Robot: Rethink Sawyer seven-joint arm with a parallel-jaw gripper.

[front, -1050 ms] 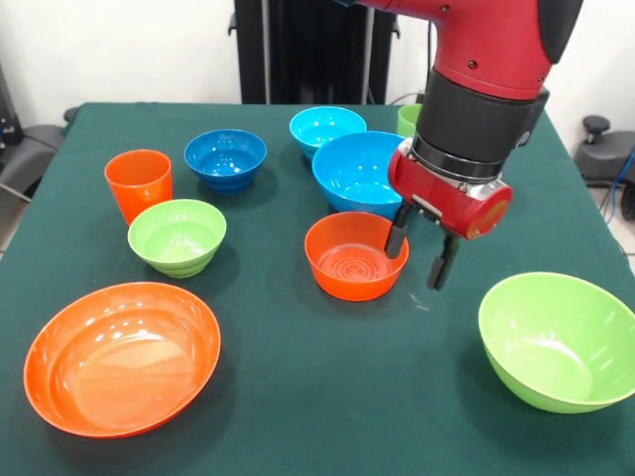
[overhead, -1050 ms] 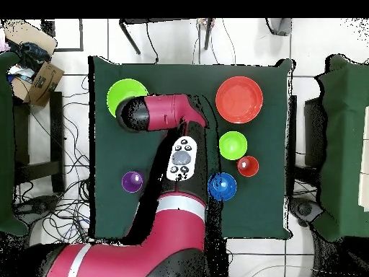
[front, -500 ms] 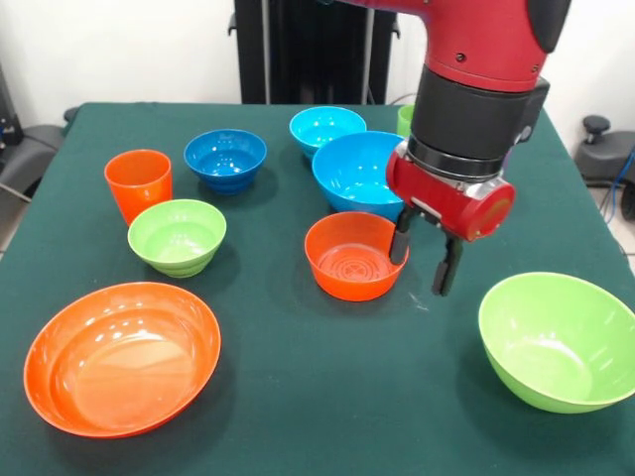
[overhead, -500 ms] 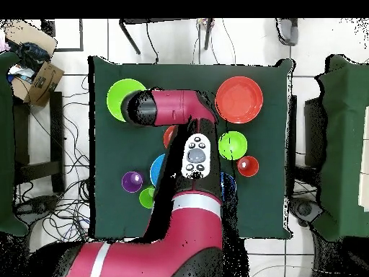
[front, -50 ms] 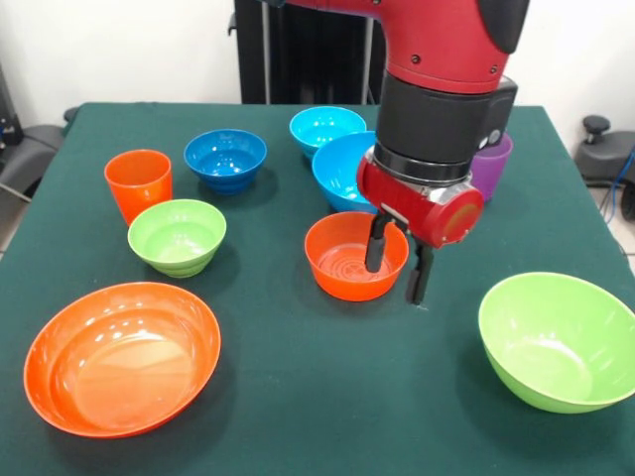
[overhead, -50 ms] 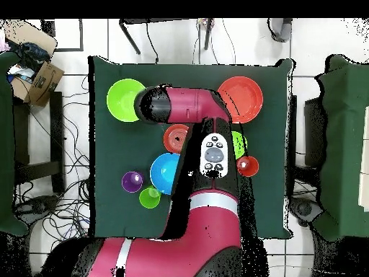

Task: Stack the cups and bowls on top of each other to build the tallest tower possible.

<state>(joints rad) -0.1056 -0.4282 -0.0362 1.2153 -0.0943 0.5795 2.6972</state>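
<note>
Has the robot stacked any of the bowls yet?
No, every bowl, like the small orange bowl near the gripper, sits alone on the table.

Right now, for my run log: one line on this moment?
gripper: open | above table in front of small orange bowl | holding: nothing | tower: not begun

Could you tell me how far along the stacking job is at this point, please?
Done: nothing; no tower stands, and every bowl and cup in view sits apart on the table.

In hand: the open gripper hovers above the table in front of the small orange bowl, holding nothing.

Left: all of it, including the large orange bowl, large green bowl and orange cup.
</note>
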